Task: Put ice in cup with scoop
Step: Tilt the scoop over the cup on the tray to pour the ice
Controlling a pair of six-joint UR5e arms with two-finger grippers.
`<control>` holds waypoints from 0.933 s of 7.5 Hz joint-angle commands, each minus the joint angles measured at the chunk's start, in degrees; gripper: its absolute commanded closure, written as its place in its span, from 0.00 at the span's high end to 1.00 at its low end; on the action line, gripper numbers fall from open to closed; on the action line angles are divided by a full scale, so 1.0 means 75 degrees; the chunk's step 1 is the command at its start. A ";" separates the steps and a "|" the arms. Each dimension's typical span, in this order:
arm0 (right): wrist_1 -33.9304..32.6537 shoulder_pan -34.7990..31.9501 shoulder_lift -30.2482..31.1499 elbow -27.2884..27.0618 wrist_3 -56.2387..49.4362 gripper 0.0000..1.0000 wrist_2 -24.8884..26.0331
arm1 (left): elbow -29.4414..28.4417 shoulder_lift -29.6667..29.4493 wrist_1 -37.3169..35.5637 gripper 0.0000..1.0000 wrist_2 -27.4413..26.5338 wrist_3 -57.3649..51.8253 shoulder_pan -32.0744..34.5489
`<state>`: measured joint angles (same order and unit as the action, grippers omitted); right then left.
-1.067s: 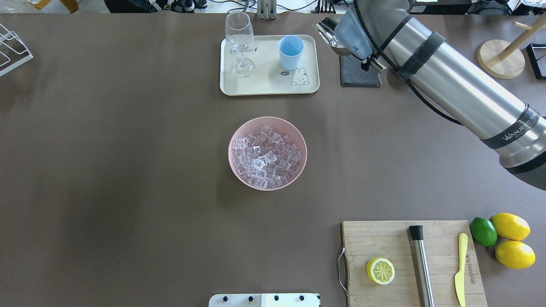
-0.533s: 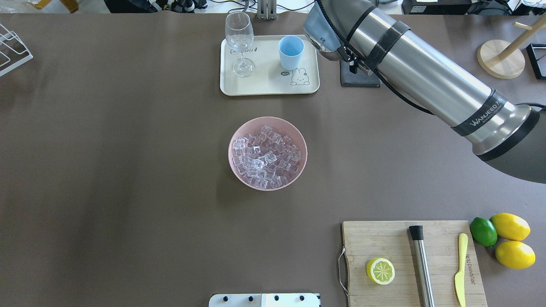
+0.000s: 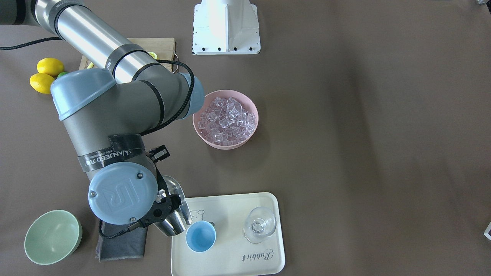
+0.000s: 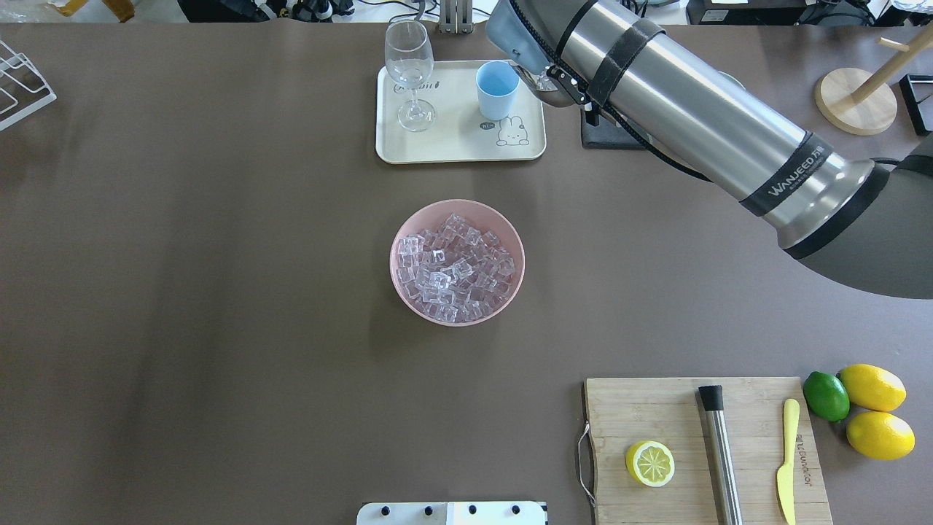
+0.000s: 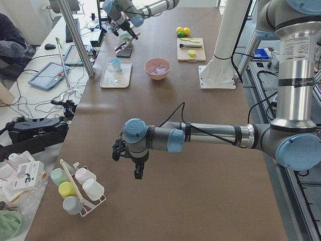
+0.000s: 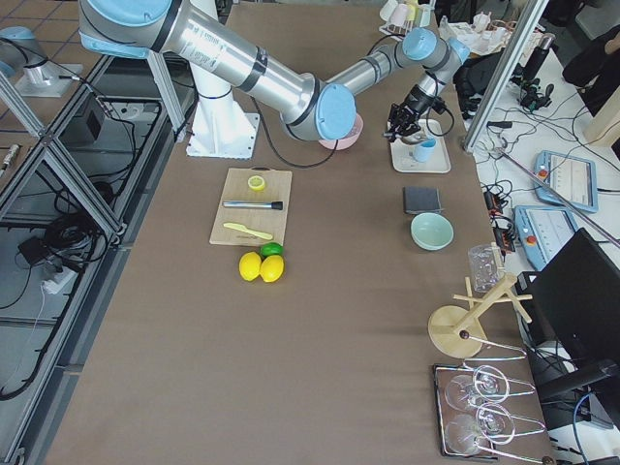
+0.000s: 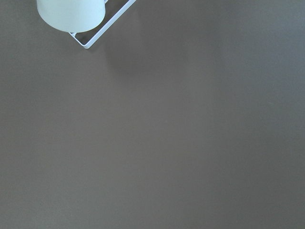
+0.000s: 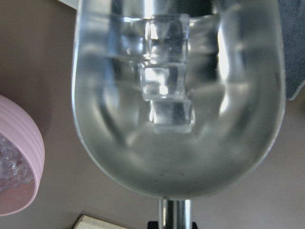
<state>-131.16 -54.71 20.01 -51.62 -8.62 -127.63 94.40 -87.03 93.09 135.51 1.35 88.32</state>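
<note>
One "WANJEED"-strapped arm (image 4: 692, 95) holds the scoop (image 3: 178, 222) beside the cup (image 3: 200, 236) on "Rabbit" tray (image 3: 226, 209).

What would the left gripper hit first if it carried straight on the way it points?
The left gripper points roughly straight down, so it would likely meet the bare table first. The white rack with its pale cup sits off to one side of that line.

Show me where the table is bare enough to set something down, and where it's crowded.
Widest bare stretch: the table on the robot's left of the pink bowl. A narrower strip lies between bowl and tray. Crowded: the tray, with cup, wine glass and the scoop held at its edge; also the cutting board corner.
</note>
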 commanded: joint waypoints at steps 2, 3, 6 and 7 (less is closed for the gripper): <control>-0.0405 0.0122 -0.0569 0.0845 -0.0444 0.00 0.0259 | -0.0105 -0.0104 -0.0038 0.98 -0.0044 0.0182 -0.0116; -0.0430 0.0123 -0.0745 0.1150 -0.0480 0.00 0.0306 | -0.0106 -0.0104 -0.0038 0.98 -0.0044 0.0183 -0.0115; -0.0442 0.0263 -0.1084 0.1724 -0.0724 0.00 0.0540 | -0.0106 -0.0104 -0.0026 0.98 -0.0056 0.0183 -0.0127; -0.0535 0.0252 -0.1307 0.2028 -0.0947 0.00 0.0622 | -0.0106 -0.0092 -0.0026 0.98 -0.0044 0.0183 -0.0116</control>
<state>-134.48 -52.98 12.71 -39.92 -13.24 -124.15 93.61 -87.80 92.88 135.13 2.72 87.39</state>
